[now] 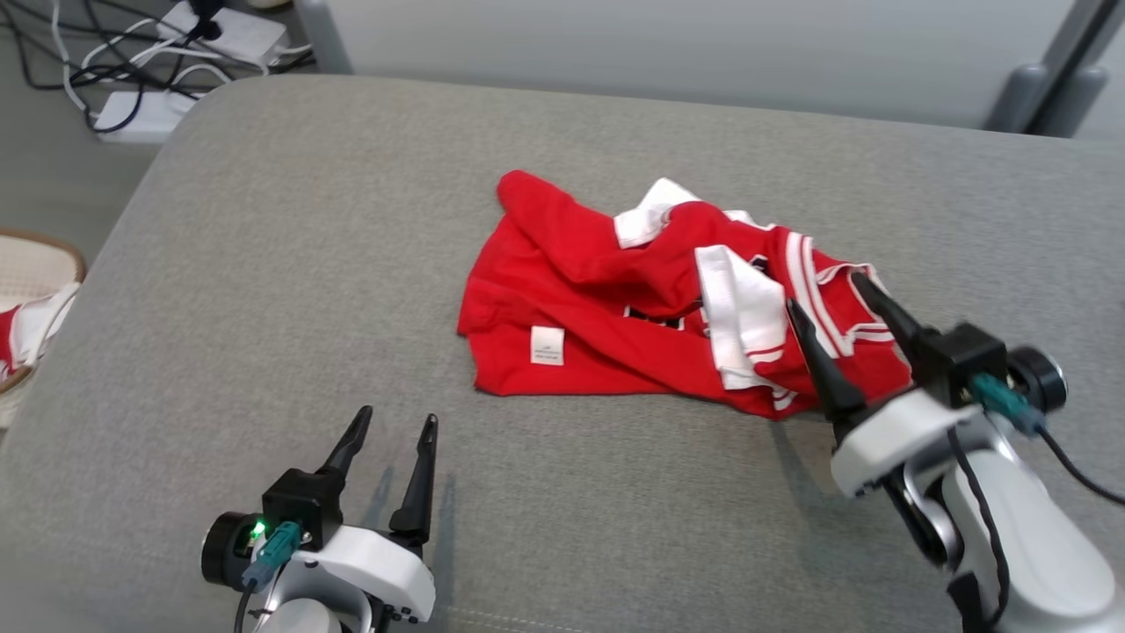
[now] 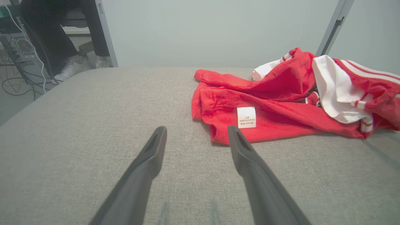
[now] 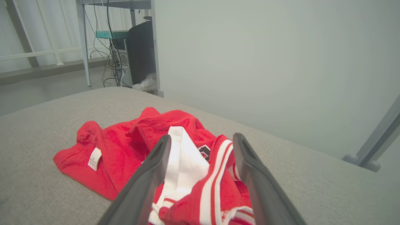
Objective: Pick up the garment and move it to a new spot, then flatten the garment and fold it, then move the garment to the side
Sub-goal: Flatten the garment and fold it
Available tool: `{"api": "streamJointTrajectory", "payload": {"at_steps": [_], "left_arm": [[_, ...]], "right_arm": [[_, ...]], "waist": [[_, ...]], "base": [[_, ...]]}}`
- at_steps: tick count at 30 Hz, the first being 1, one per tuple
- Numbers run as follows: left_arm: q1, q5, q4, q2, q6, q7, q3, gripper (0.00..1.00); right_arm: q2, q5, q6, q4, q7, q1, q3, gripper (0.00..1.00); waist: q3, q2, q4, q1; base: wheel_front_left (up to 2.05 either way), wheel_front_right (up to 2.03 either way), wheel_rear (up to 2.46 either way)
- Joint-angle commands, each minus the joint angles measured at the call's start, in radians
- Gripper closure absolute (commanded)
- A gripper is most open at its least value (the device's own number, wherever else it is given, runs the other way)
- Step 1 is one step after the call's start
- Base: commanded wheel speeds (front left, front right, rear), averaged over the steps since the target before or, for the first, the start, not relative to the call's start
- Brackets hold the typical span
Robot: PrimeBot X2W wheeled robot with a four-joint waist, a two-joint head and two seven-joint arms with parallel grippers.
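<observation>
A red garment (image 1: 598, 299) with white bands lies crumpled on the gray table (image 1: 264, 264), a little right of the middle. Its long axis goes from left to right and drops slightly toward the near side at the right end. The left part is rather flat and plain red, with a small white label (image 1: 547, 345) close to the near left corner. The right part is bunched up, and there the white stripes are.

The left claw (image 1: 397, 420) is wide and holds nothing. It is over the bare table, near and to the left of the garment, and its fingers point to the far side.

The right claw (image 1: 824, 292) is also wide. It is at the right end of the garment, with one finger on each side of a white band. Whether the tips touch the cloth, I cannot tell.

A basket (image 1: 44, 255) stands at the far left edge, beside the table.
</observation>
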Motion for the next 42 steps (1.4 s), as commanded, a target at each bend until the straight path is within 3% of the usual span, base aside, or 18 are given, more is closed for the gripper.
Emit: {"api": "streamJointTrajectory", "payload": {"at_steps": [1,9,18,22,23,24,26,28,35,42], "left_arm": [[-0.028,0.011,-0.022,0.004,-0.016,-0.006,0.035,0.00],[-0.048,0.015,-0.021,-0.022,-0.046,-0.006,0.024,0.00],[-0.060,-0.031,-0.035,-0.024,-0.034,-0.006,-0.008,0.00],[-0.063,-0.044,-0.040,-0.024,-0.025,-0.006,-0.023,0.00],[-0.065,-0.047,-0.041,-0.024,-0.022,-0.006,-0.026,0.00],[-0.067,-0.049,-0.042,-0.024,-0.021,-0.006,-0.027,0.00],[-0.070,-0.049,-0.045,-0.025,-0.020,-0.006,-0.029,0.00],[-0.073,-0.048,-0.046,-0.025,-0.020,-0.006,-0.028,0.00],[-0.071,-0.044,-0.044,-0.025,-0.022,-0.006,-0.016,0.00],[-0.077,-0.040,-0.039,-0.025,-0.034,-0.006,0.003,0.00]], "right_arm": [[-0.016,-0.006,0.000,0.004,0.016,-0.064,0.048,0.00],[-0.076,-0.006,0.000,0.161,0.100,-0.234,0.188,0.00],[-0.142,0.040,0.000,0.281,0.139,-0.365,0.309,0.00],[-0.159,0.083,0.000,0.300,0.142,-0.392,0.369,0.23],[-0.167,0.102,0.000,0.300,0.134,-0.403,0.398,0.47],[-0.170,0.111,0.000,0.298,0.128,-0.409,0.411,0.58],[-0.175,0.127,0.000,0.288,0.111,-0.419,0.438,0.69],[-0.181,0.143,0.000,0.278,0.103,-0.427,0.463,1.00],[-0.240,0.195,0.000,0.179,0.062,-0.421,0.517,1.00],[-0.365,0.268,0.000,-0.046,0.053,-0.360,0.607,1.00]], "waist": [[0.020,-0.0001,0.031,0.0000],[0.069,-0.0001,0.119,0.0000],[0.116,-0.0001,0.166,0.0000],[0.124,-0.0001,0.166,0.0000],[0.128,-0.0001,0.162,0.0000],[0.129,-0.0001,0.159,0.0000],[0.130,-0.0001,0.151,0.0000],[0.130,-0.0001,0.141,0.0000],[0.114,-0.0001,0.087,0.0000],[0.095,-0.0001,0.006,0.0000]], "base": [[0.00,0.00,0.00],[0.00,0.00,0.00],[0.00,0.00,0.00],[0.00,0.00,0.00],[0.00,0.00,0.00],[0.00,0.00,0.00],[0.00,0.00,0.00],[0.00,0.00,0.00],[0.00,0.00,0.00],[0.00,0.00,0.00]]}}
